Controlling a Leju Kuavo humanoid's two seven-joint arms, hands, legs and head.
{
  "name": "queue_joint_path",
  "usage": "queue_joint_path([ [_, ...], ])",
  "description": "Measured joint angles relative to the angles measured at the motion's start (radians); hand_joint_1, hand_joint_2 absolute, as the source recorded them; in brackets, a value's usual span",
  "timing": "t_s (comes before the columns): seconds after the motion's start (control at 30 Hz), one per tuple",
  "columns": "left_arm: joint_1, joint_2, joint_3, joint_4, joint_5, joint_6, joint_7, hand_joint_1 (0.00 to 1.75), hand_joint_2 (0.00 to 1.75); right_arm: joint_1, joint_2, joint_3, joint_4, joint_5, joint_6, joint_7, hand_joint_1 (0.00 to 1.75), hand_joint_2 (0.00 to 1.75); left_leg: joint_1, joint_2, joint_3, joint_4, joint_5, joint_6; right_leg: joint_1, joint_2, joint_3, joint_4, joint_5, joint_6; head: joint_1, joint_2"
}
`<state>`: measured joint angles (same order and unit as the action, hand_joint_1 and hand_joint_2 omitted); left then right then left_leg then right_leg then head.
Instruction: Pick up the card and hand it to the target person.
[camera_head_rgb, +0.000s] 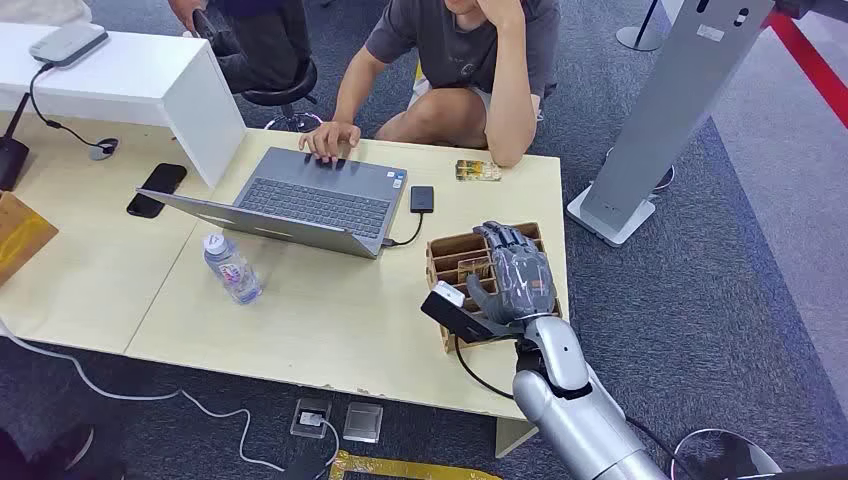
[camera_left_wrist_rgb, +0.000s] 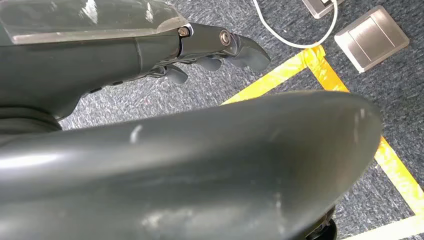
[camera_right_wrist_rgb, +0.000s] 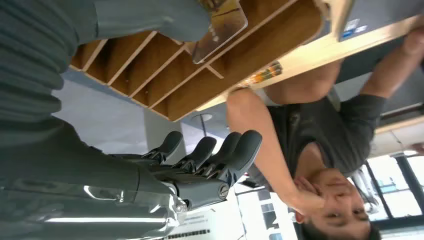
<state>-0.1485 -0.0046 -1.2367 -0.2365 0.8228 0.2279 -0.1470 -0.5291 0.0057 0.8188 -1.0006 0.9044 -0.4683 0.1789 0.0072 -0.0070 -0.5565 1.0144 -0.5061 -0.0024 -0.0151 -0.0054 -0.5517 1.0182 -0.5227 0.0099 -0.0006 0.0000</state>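
Hovering over the wooden divided rack (camera_head_rgb: 452, 262) at the table's (camera_head_rgb: 330, 330) near right edge, the right hand (camera_head_rgb: 515, 275) holds nothing, fingers (camera_right_wrist_rgb: 220, 155) loosely extended, apparently positioned to reach the card (camera_right_wrist_rgb: 220, 27) standing in a slot

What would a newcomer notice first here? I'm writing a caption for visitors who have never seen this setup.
The robot's right hand stands out first, hovering over a wooden divided box at the right end of the table, with a card near its thumb in the right wrist view. Next comes the person seated across the table, one hand on an open laptop. A water bottle stands in front of the laptop.
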Motion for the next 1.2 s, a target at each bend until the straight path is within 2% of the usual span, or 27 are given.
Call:
queue_joint_path([
  [0.57,0.006,0.005,0.003,0.0,0.012,0.0,-0.009,0.0,0.0,-0.036,0.023,0.013,0.086,0.076,0.023,0.036,0.55,1.75,0.0,0.0,0.0,0.0,0.0,0.0,0.0,0.0,0.0,0.0,0.0,0.0,0.0,0.0],
  [1.2,0.011,0.006,0.01,0.0,0.018,0.0,-0.003,0.0,0.0,-0.046,0.052,0.018,0.144,0.128,0.057,0.068,0.68,1.75,0.0,0.0,0.0,0.0,0.0,0.0,0.0,0.0,0.0,0.0,0.0,0.0,0.0,0.0],
])
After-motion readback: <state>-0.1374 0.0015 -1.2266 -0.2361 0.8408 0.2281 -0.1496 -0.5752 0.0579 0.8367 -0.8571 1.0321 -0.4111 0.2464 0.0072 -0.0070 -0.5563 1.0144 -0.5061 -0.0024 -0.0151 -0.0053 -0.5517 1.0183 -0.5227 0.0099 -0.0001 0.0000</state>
